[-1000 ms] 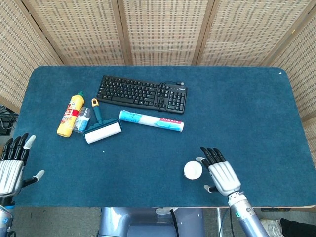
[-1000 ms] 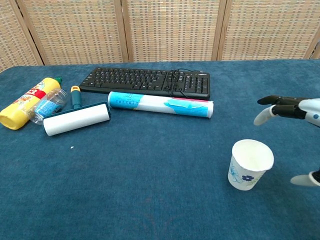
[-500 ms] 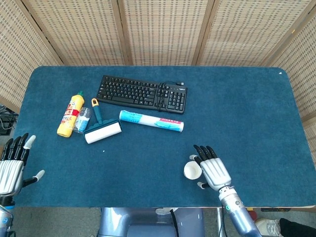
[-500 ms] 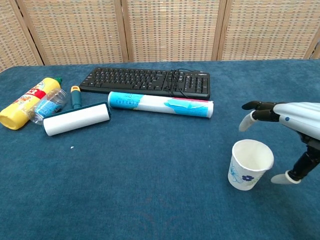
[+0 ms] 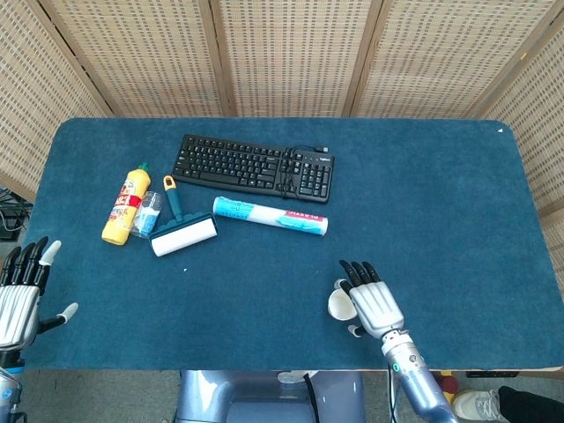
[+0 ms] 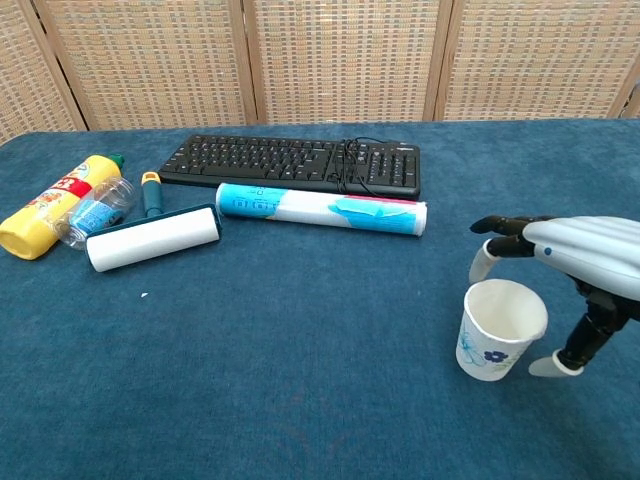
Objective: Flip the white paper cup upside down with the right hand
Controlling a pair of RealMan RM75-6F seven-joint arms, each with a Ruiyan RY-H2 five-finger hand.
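Head view: right hand [image 5: 372, 300] over white paper cup [image 5: 339, 304] nr front table edge, fingers spread, cup partly hidden. Left hand [image 5: 19, 291] at far left edge, fingers apart, holding nothing.

Chest view: cup upright on blue table [image 6: 300, 380], mouth up. Right hand fingers arched above rim, thumb [image 6: 560, 362] beside cup wall; contact cannot tell.

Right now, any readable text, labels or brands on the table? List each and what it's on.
None can be read for certain.
Yellow bottle: red label with white lettering, too blurred to read.
Small clear bottle: blue label, unreadable.
Long roll: blue and pink print, lettering too small.
Keyboard: key legends too small.
Paper cup: only a blue flower print, no words.
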